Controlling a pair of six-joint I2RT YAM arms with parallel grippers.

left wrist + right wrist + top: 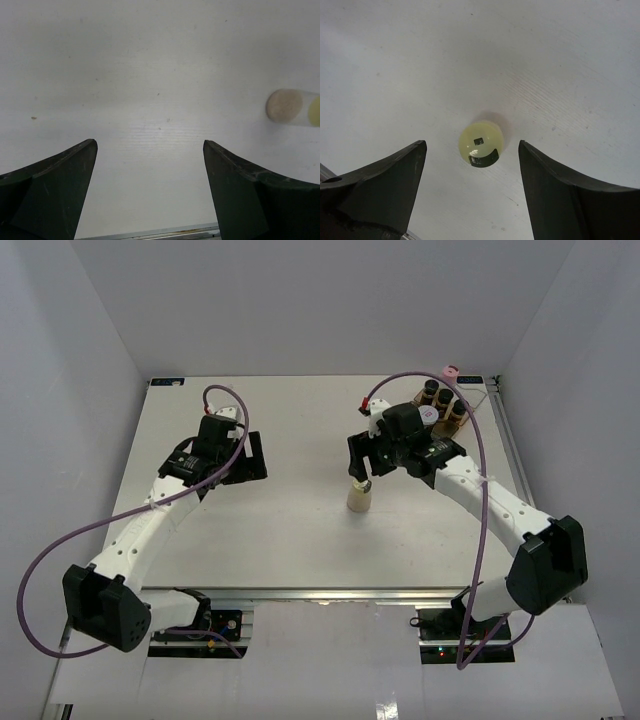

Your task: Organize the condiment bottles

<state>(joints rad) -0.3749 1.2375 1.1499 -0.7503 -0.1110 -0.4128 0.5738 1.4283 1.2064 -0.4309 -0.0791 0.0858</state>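
Hovering over cream bottle [359,497] at frame centre, right gripper [471,144] jaws apart: pick step, I judge. Next: lower, close; left gripper [149,142] open.

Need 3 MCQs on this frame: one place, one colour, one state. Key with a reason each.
1. Where is the cream bottle?
A. in the tray
B. mid-table, below the right gripper
C. at the table's near edge

2. What colour is its cap?
A. pink
B. black
C. pale yellow

3. What state is the right gripper in?
A. open, clear of the cap
B. shut on the cap
C. shut, empty

Key:
1 B, the top view shows it well apart from the tray.
2 C, the right wrist view looks straight down on it.
3 A, table shows on both sides of the cap.
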